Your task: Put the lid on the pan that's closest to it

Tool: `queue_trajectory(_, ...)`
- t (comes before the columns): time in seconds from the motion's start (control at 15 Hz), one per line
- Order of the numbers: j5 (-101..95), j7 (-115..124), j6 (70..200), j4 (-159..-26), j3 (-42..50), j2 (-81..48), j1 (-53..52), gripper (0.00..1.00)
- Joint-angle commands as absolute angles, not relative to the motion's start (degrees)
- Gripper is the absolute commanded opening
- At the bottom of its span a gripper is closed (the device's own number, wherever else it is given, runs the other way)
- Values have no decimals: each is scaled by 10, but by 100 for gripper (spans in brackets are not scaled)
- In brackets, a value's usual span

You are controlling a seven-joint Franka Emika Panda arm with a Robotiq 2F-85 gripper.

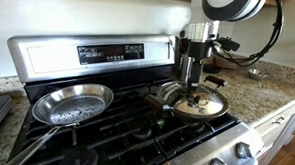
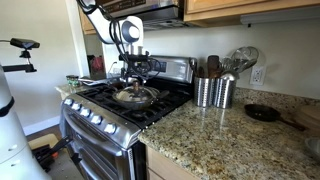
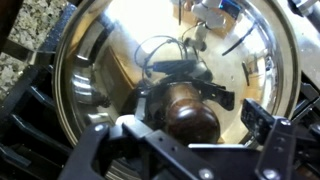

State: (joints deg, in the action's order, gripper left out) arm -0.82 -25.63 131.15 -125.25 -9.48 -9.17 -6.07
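The glass lid with its shiny metal rim lies flat on a silver steel pan on a stove burner; it also shows in an exterior view. In the wrist view the lid fills the frame, and its dark brown knob stands between my fingers. My gripper points straight down over the lid's centre. Its fingers straddle the knob, with a gap on the right side, so it looks open. The pan is mostly hidden under the lid.
Another shiny silver steel pan sits on the neighbouring burner. The stove's back panel rises behind. On the granite counter stand metal utensil holders and a small dark pan.
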Motion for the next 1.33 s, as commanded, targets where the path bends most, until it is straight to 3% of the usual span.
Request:
queue_trajectory(0.0, -15, -230, 1292, -1275, -94, -50, -64, 100)
queue_trajectory(1.0, 3, -117, 1326, -1340, -94, 106, -83, 100)
queue_trajectory(1.27, -6, -138, 1306, -1303, -92, 70, -83, 100)
